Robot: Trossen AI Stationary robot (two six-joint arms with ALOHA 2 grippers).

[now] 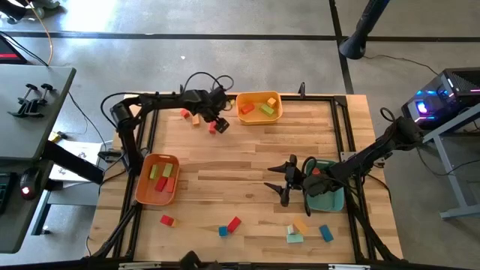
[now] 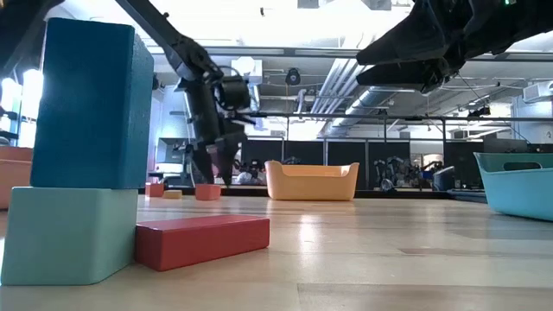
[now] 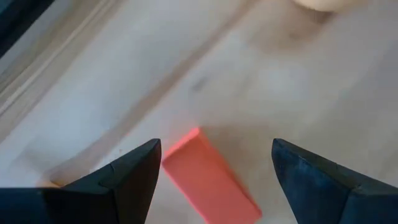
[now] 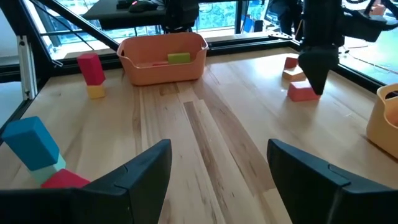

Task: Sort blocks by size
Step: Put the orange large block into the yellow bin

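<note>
Left tool (image 3: 211, 180) hanging spread over red block (image 3: 208, 177) near surface's far edge, block lying between fingers, not yet pinched. We are judging: descend straight, centre block, close on long faces.

Right tool (image 1: 287, 181) hovering spread, empty, beside teal tray (image 1: 330, 201) at right edge.

Surface (image 1: 247, 161): pale wood; other blocks lying along near edge. Room behind: ceiling lights, desks.

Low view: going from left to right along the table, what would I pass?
Blue block stacked on a teal block → red bar → left end effector → yellow tray → teal tray.
</note>
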